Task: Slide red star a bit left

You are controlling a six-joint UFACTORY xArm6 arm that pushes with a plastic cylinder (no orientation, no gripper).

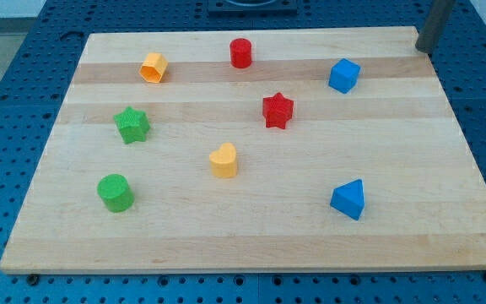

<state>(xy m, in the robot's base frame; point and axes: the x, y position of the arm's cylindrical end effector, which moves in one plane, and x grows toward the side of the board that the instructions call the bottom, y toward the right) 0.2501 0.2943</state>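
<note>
The red star [278,111] lies a little right of the board's middle, in its upper half. My tip [423,49] is at the board's top right corner, far to the right of and above the red star. The blue cube [343,75] sits between the tip and the star. Nothing touches the star.
A red cylinder [240,52] and an orange hexagon [153,67] sit near the view's top. A green star [132,125] and a green cylinder [115,192] sit at the left. A yellow heart [224,160] lies below the red star, a blue triangle [348,199] at lower right.
</note>
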